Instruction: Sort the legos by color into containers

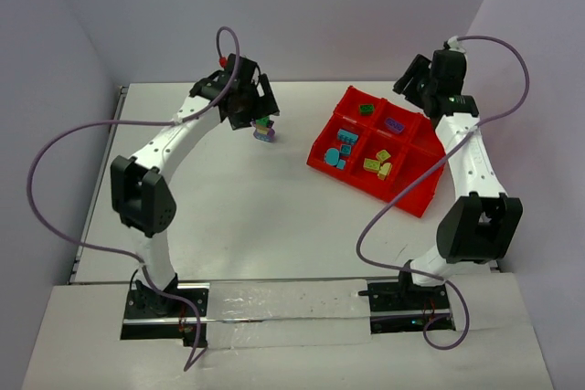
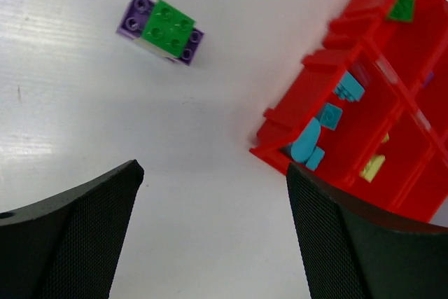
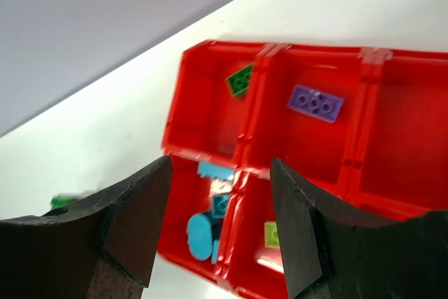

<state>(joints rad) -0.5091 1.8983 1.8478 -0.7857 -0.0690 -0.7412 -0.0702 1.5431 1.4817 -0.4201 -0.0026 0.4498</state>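
While the left hand [image 2: 213, 171] hangs spread over the desk [image 2: 70, 117], a green-on-purple clump [image 2: 162, 27] stands apart from the red tray [image 2: 276, 120]; right hand [image 3: 220, 164], also spread, hovers over its sorted bricks [image 3: 316, 101].

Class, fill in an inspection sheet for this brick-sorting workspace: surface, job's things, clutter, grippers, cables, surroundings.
Surface: white table, flat.
Job's things: red tray at right holds a green brick, a purple brick, teal bricks and yellow-green bricks, each colour in its own compartment; one purple-and-green stack stands outside it on the table.
Clutter: nothing seen.
Grippers: left gripper open, empty, above the table near the stack; right gripper open, empty, above the tray.
Cables: a purple-grey cable loops off each arm; neither touches the bricks.
Surroundings: plain pale walls on three sides.
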